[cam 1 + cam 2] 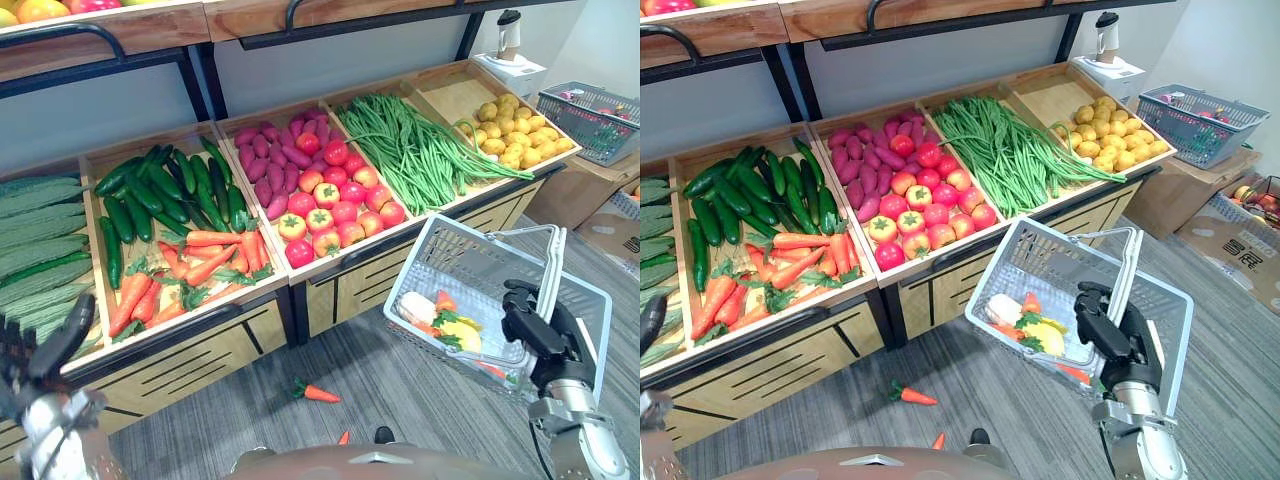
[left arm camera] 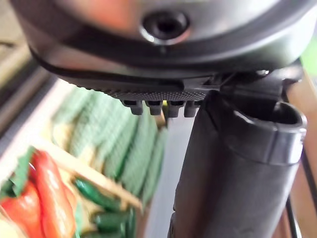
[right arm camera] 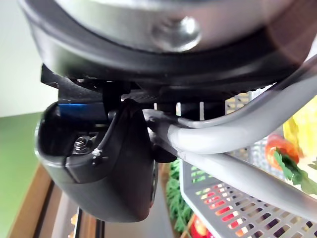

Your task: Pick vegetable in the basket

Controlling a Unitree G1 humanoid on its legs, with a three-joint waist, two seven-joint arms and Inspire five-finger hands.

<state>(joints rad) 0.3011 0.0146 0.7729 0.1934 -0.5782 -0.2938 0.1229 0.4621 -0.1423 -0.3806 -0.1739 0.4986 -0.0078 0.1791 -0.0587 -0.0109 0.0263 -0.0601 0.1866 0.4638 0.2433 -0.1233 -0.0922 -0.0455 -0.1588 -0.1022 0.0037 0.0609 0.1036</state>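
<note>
Two handles (image 3: 223,131) of the basket (image 1: 432,262) sit clamped in our right hand (image 1: 535,330); our left hand (image 1: 45,355) hangs empty, fingers straight.

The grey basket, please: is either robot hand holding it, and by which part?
The right robot hand holds the grey basket by its handles, fingers curled round them. The left robot hand is open and holds nothing.

Grey perforated plastic basket (image 1: 470,262); matt wooden crates (image 1: 250,290).
</note>
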